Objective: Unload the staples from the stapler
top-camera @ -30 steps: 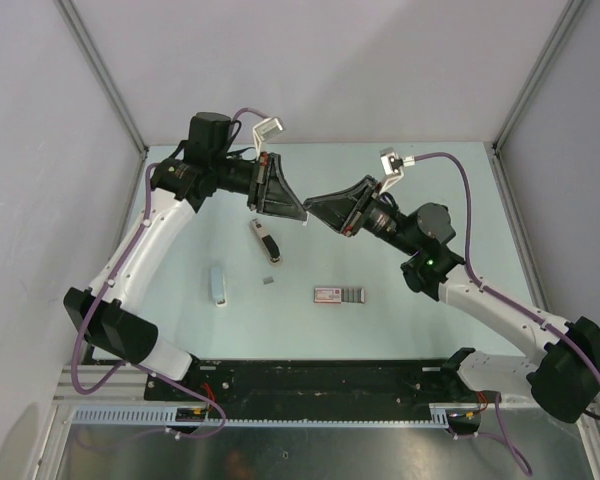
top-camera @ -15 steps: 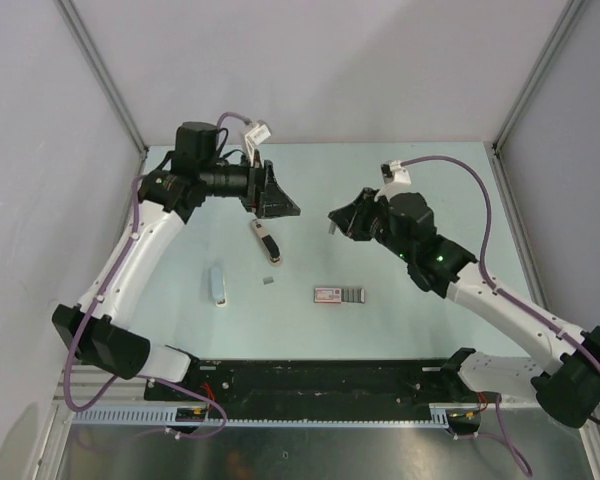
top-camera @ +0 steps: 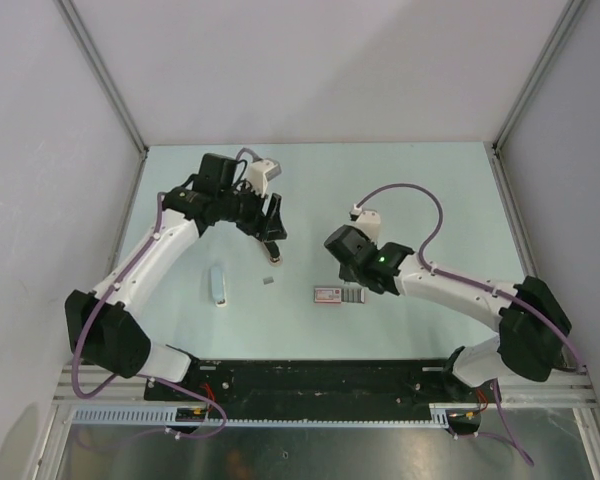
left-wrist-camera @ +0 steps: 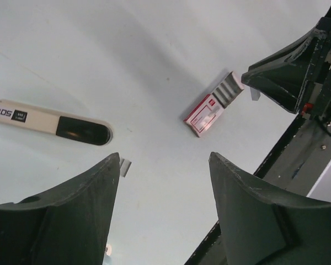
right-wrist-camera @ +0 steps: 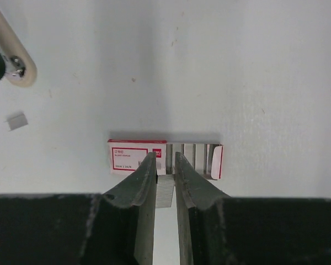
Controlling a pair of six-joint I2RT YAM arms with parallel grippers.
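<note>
label log | cream bar [left-wrist-camera: 27,117]: black tag, maybe "50"; stapler [right-wrist-camera: 137,157]: print too small to read

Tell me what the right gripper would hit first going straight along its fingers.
The red-and-white staple box, about where its sleeve meets the open tray. The right gripper, pinching a staple strip, points straight at it; remaining gap is unclear.
</note>
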